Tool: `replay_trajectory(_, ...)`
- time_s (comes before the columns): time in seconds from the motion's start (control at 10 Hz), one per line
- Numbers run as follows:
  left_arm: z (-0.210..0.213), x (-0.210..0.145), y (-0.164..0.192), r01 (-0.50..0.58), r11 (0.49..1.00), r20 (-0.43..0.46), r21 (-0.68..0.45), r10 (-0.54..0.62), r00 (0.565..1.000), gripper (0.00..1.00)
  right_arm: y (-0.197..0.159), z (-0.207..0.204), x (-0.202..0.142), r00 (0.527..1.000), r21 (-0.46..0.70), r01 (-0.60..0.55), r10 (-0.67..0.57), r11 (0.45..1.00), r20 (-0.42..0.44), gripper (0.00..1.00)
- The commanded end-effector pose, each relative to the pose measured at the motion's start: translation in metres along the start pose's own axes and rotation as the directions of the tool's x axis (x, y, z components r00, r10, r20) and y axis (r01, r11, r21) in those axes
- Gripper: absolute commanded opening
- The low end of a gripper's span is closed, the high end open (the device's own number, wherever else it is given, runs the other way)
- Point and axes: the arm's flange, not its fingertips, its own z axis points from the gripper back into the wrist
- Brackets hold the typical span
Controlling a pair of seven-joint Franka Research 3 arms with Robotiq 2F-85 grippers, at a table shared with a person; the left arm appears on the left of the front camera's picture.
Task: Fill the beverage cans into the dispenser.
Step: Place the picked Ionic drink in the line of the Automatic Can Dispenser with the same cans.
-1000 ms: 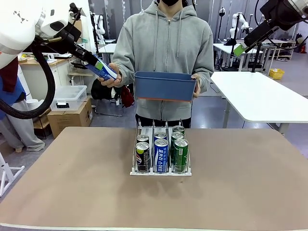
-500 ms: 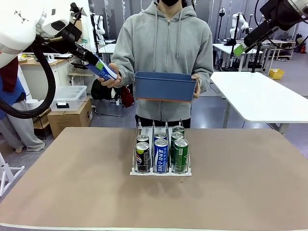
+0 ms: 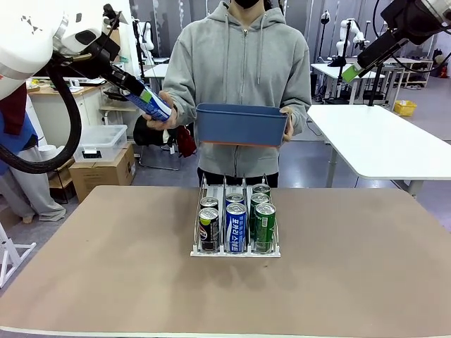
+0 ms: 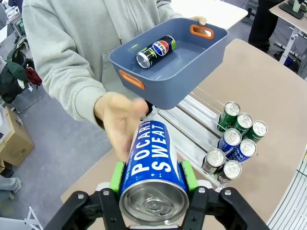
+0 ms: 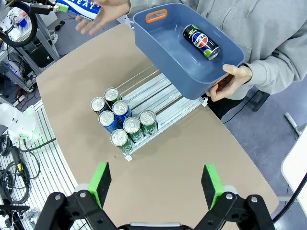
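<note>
Blue-and-white can (image 3: 153,104) clamped in left gripper (image 4: 152,176), upper left of front frame, by person's hand (image 4: 120,120). Right gripper (image 5: 156,184) apart, empty, upper right. Seven cans (image 3: 236,225) upright in dispenser (image 3: 235,252), mid-table; black can (image 4: 156,51) lying in bin (image 3: 241,130).

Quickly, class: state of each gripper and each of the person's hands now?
Left gripper: shut on the blue can.
Right gripper: open, empty.
One hand: holding the blue bin.
Other hand: open beside that can.

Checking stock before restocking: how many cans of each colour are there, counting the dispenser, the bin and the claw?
Black cans: 3, two in the dispenser, one in the blue bin
Blue-and-white cans: 3, two in the dispenser, one in the left claw
Green cans: 3, all in the dispenser
Total: 9
</note>
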Motion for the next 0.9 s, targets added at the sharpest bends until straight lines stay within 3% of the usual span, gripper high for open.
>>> replay_trajectory(0.0, 0.0013, -0.0009, 0.0028, 0.009, 1.0, 0.011, -0.001, -0.009, 1.0, 0.55, 0.0002, -0.0002, 0.0, 1.0, 0.009, 0.0, 0.0, 1.0, 0.004, 1.0)
replay_trajectory(0.8, 0.0013, -0.0009, 0.0028, 0.009, 1.0, 0.011, -0.001, -0.009, 1.0, 0.55, 0.0002, -0.0002, 0.0, 1.0, 0.009, 0.0, 0.0, 1.0, 0.004, 1.0)
